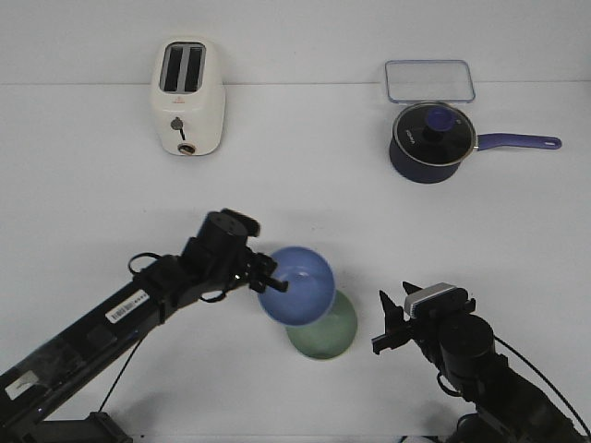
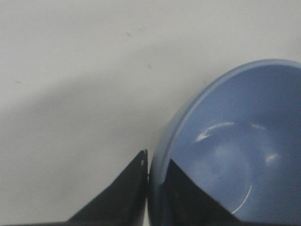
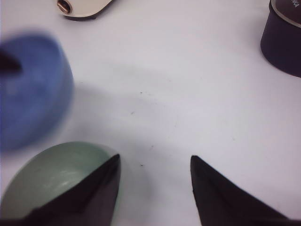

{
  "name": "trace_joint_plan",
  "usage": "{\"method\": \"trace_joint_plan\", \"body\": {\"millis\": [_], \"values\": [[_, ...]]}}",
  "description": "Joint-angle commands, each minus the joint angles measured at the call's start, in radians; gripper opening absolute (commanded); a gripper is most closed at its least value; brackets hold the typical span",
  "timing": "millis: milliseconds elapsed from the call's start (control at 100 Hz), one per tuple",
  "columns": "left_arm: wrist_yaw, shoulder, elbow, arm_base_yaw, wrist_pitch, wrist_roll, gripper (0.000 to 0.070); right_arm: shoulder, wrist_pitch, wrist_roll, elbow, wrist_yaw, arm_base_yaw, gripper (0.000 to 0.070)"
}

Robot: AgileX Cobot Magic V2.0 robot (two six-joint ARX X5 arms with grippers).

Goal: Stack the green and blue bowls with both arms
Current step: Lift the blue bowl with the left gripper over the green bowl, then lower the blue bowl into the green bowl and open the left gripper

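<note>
My left gripper is shut on the rim of the periwinkle blue bowl and holds it tilted in the air, partly over the sage green bowl, which rests on the table. In the left wrist view one finger is outside the blue bowl and one inside; the gripper pinches its rim. My right gripper is open and empty, just right of the green bowl. In the right wrist view the gripper is open over bare table, beside the green bowl, with the blurred blue bowl beyond.
A cream toaster stands at the back left. A dark navy saucepan with a glass lid and a clear rectangular container are at the back right. The saucepan also shows in the right wrist view.
</note>
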Motion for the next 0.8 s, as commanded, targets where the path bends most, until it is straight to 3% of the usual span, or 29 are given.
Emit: {"method": "trace_joint_plan", "body": {"millis": [0, 140, 380, 430, 540, 590, 710, 790], "values": [[-0.036, 0.020, 0.006, -0.058, 0.037, -0.036, 0.0009, 0.004, 0.011, -0.005, 0.005, 0.005, 0.009, 0.0307], [-0.062, 0.063, 0.003, -0.143, 0.057, -0.056, 0.0009, 0.004, 0.011, -0.005, 0.005, 0.004, 0.009, 0.0307], [-0.062, 0.132, 0.003, -0.176, 0.035, -0.058, 0.0023, 0.004, 0.010, -0.005, 0.005, 0.004, 0.009, 0.0308], [-0.062, 0.135, 0.003, -0.177, 0.034, -0.058, 0.0077, 0.004, 0.010, -0.005, 0.005, 0.004, 0.009, 0.0308], [-0.061, 0.126, 0.004, -0.178, 0.040, -0.058, 0.0317, 0.004, 0.010, -0.005, 0.005, 0.005, 0.009, 0.0308], [-0.061, 0.111, 0.004, -0.175, 0.042, -0.057, 0.0370, 0.004, 0.010, -0.005, 0.005, 0.005, 0.009, 0.0308], [-0.065, 0.040, 0.004, -0.172, 0.044, -0.026, 0.0382, 0.004, 0.010, -0.005, 0.005, 0.005, 0.009, 0.0308], [-0.109, -0.048, 0.004, -0.161, 0.022, 0.019, 0.0382, 0.003, 0.011, -0.009, 0.005, 0.005, 0.009, 0.0308]]}}
